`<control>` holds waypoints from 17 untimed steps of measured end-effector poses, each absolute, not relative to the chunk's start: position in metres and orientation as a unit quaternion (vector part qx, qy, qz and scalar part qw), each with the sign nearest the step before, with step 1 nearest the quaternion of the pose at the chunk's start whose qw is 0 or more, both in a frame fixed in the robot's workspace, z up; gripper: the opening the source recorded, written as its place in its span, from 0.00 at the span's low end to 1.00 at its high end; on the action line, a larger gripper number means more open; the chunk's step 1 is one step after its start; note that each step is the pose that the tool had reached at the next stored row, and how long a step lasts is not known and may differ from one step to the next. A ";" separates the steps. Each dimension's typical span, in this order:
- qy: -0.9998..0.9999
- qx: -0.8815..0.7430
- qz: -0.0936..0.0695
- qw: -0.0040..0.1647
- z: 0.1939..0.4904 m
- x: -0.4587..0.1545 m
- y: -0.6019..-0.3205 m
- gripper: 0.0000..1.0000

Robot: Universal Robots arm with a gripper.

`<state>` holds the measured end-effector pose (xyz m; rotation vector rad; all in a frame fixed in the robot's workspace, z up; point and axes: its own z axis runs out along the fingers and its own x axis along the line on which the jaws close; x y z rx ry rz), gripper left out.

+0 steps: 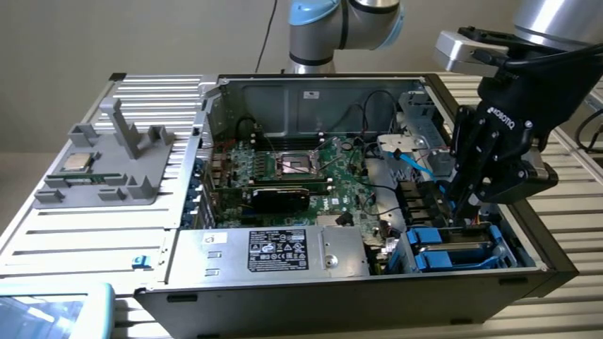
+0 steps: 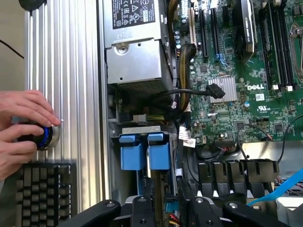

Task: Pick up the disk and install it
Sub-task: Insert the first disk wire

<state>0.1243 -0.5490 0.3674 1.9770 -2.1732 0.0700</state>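
Down in the open black computer case [image 1: 527,272], at the corner nearest the exterior view's right, we see the black tool [image 1: 464,212] lowered into the drive bay. Directly under its fingertips lies the disk [image 1: 452,251], a flat silver-grey hard drive in a bright blue plastic frame, sitting among the blue caddies of the bay. From the exterior view the fingertips reach down to the upper edge of the blue frame; we cannot tell whether they touch it or clasp it. The tool is partly open, but we cannot tell whether it is closed on anything.

In the wrist view the black finger links [image 2: 142,210] stand just over the bay, and two blue frame tabs [image 2: 144,153] show side by side right beyond them, between the case wall and a bundle of black cables [image 2: 182,101].

Beside the bay, toward the exterior view's left, sits the large silver power supply box with a black label [image 1: 273,251], and behind it the green motherboard [image 1: 311,169]. Well apart, on the ribbed metal desk [image 1: 85,233], a grey plastic fixture [image 1: 104,169] carries a small square silver processor chip [image 1: 78,162].

At the desk's edge in the wrist view, a person's hands [image 2: 21,127] rest on a round black knob with a blue ring [image 2: 42,137], next to a dark keyboard [image 2: 45,191].
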 end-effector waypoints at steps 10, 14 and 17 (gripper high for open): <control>-0.736 0.670 0.020 0.098 0.366 0.124 -0.549 0.33; -0.736 0.670 0.019 0.097 0.366 0.124 -0.549 0.18; -0.736 0.670 0.019 0.097 0.366 0.124 -0.549 0.16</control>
